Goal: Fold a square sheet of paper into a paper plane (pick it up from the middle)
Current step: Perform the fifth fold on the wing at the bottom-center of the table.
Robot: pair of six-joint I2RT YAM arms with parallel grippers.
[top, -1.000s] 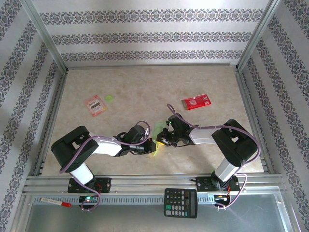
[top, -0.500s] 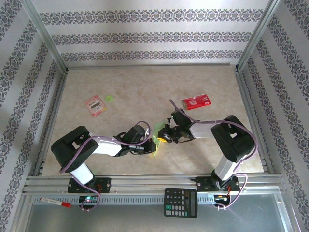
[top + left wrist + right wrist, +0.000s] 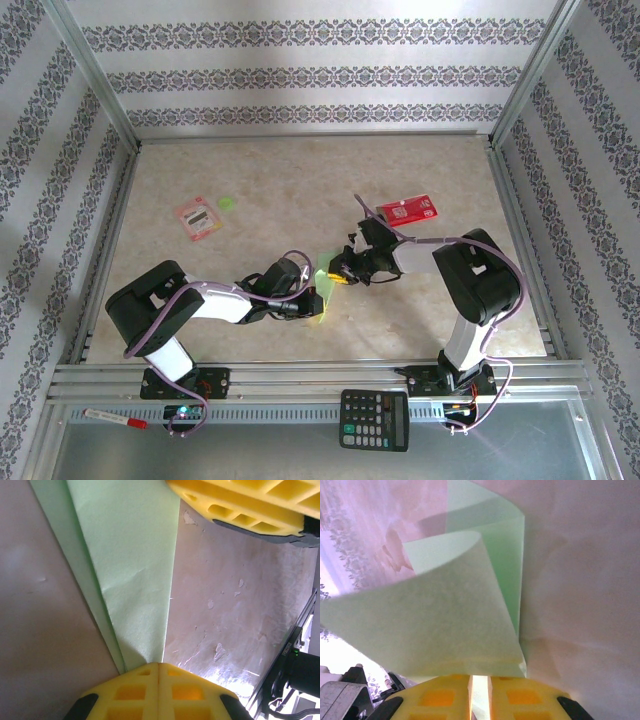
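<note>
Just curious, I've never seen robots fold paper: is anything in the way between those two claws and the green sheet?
Nothing visible stands between them. The left gripper is shut directly on the square sheet of paper, and the right gripper is partly open around its other end.

The right gripper [image 3: 338, 271], a yellow-padded two-finger unit, shifts away from the near edge of the table and slightly to the right over the last second. The white forearm [image 3: 415, 258] of the right arm swings with it. Its wrist end moves toward the far side, and the black elbow housing [image 3: 478, 280] draws in closer to the wrist. The thin light-green sheet of paper [image 3: 323, 284] between the fingers of the right gripper follows the move. More of its green surface now shows in the top view than one second ago. The purple cable loop [image 3: 362, 207] above the right wrist moves nearer the red-and-white printed packet [image 3: 406, 210].
</note>
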